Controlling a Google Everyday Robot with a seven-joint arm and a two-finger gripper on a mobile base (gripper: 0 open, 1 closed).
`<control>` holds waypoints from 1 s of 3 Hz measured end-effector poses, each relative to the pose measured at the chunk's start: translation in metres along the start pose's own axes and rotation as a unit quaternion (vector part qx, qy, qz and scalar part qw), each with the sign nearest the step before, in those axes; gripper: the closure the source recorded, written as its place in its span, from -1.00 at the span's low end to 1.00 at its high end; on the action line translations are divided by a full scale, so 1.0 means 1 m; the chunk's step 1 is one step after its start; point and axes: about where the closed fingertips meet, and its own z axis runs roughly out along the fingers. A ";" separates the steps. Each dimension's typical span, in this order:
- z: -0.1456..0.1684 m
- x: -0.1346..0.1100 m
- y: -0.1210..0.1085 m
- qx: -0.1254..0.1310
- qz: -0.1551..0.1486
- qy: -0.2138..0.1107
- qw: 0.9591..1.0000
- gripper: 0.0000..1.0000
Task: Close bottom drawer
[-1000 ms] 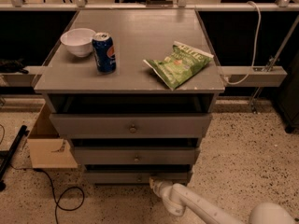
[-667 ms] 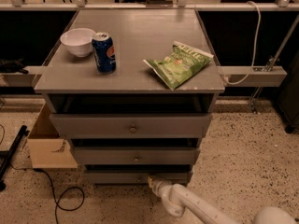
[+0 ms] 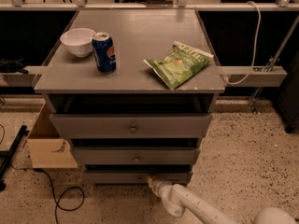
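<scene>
A grey cabinet holds three drawers, all pulled out a little. The bottom drawer (image 3: 135,176) is the lowest, with a short narrow front and a small round knob. My gripper (image 3: 152,181) sits at the end of the white arm (image 3: 187,204), low near the floor, right against the front of the bottom drawer just right of its knob. The middle drawer (image 3: 135,156) and the tall top drawer (image 3: 131,125) stand above it.
On the cabinet top (image 3: 140,36) stand a white bowl (image 3: 78,41), a blue soda can (image 3: 103,52) and a green chip bag (image 3: 180,62). A cardboard box (image 3: 46,143) lies on the floor at the left, with a black cable (image 3: 60,197) near it.
My gripper has moved slightly left and in toward the bottom drawer front. The drawers look unchanged.
</scene>
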 end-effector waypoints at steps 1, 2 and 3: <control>-0.030 0.017 -0.012 -0.015 0.012 0.007 1.000 1.00; -0.068 0.042 -0.032 -0.019 0.019 0.016 1.000 1.00; -0.071 0.045 -0.034 -0.018 0.021 0.016 0.999 1.00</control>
